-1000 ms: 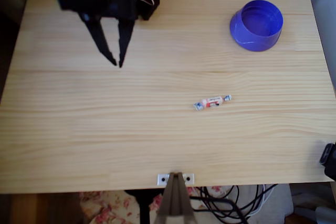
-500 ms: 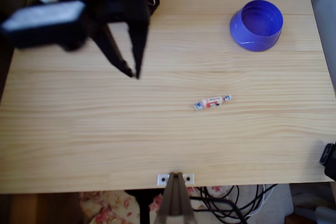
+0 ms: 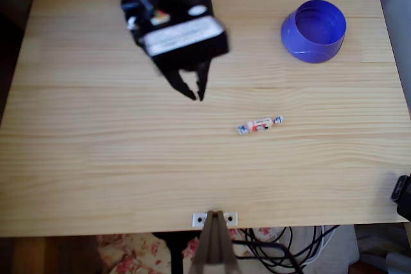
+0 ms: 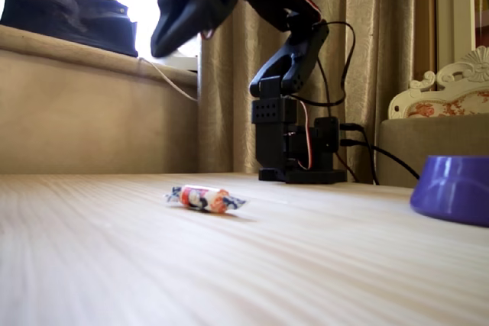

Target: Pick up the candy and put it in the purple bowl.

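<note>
Overhead view: a black robot arm reaches out from the far edge of a pale pine table (image 3: 77, 158), its gripper (image 3: 196, 95) poised above the boards left of centre. The two dark fingers (image 3: 186, 88) taper to tips that sit nearly together, with only a sliver of wood showing between them; the claw looks all but clenched and grasps nothing. The candy (image 3: 259, 124), a small white-wrapped sweet with red and blue marks and twisted ends, lies flat on the table right of centre, nearer the right edge than the left and well apart from the fingertips. The purple bowl (image 3: 314, 30) stands upright near the far right corner, open side up, well apart from both the candy and the arm. Cables (image 3: 282, 248) trail on the floor beyond the near edge, where a small bracket (image 3: 215, 219) is fixed at the middle.

Fixed view, low at table level: the candy (image 4: 205, 198) rests on the wood in the foreground, its wrapper ends fanned out. The gripper (image 4: 172, 32) hangs high above the surface, blurred, so its jaws cannot be told apart here. The arm's base (image 4: 294, 146) stands at the far edge before beige curtains (image 4: 374, 51), and the purple bowl (image 4: 452, 188) sits at the right edge of the frame.
</note>
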Tool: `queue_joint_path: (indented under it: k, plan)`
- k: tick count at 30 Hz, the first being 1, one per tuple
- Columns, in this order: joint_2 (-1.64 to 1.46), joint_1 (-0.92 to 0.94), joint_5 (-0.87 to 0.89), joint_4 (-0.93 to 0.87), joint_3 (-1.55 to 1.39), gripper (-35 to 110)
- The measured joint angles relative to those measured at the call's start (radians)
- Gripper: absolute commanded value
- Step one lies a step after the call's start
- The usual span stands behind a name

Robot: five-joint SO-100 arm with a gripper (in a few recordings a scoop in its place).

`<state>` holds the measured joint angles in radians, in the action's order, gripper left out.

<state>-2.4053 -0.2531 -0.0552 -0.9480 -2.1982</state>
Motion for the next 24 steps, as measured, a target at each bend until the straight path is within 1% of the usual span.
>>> queue_joint_path:
  k: [5, 11, 18, 21, 24]
  plan:
    - [0.015, -0.083, -0.104, 0.012, -0.005, -1]
    - [0.117, -0.184, -0.199, 0.012, -0.005, 0]
    - [0.238, -0.216, -0.344, 0.061, -0.003, 3]
    - [0.276, -0.224, -0.402, 0.115, -0.003, 3]
    - [0.342, -0.239, -0.5, 0.161, 0.012, 3]
